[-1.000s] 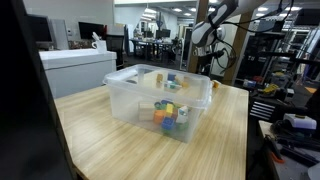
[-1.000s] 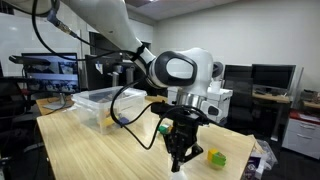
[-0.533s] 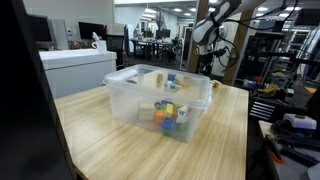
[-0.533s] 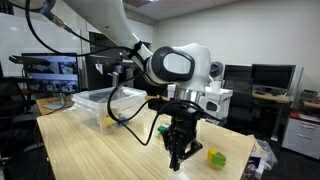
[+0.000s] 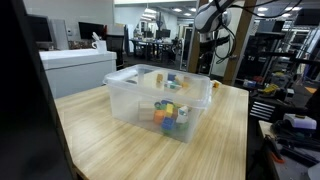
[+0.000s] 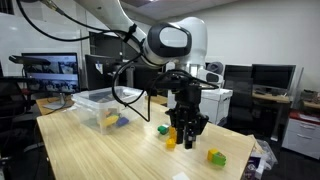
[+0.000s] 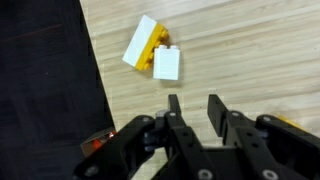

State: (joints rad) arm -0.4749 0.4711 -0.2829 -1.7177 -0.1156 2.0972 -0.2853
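Note:
In the wrist view my gripper (image 7: pixel 193 108) hangs over the wooden table (image 7: pixel 250 40) with its jaws apart and nothing between them. Just ahead of the fingertips (image 7: pixel 173 104) lies a small block piece (image 7: pixel 152 52), yellow with white parts, flat on the wood. An exterior view shows the gripper (image 6: pixel 188 138) a little above the table, with the yellow piece (image 6: pixel 170 141) beside it. A green block (image 6: pixel 162 129) sits just behind that piece. A green and yellow block (image 6: pixel 216 157) lies further towards the table's end.
A clear plastic bin (image 5: pixel 130 95) stands on the table with several coloured blocks (image 5: pixel 168 113) inside; it also shows further back as the bin (image 6: pixel 95 101). The table edge (image 7: pixel 95 80) runs close to the blocks, with dark floor beyond. Desks and monitors surround the table.
The jaws have opened and the gripper has risen from the table. The yellow and white piece now lies free on the wood beside it.

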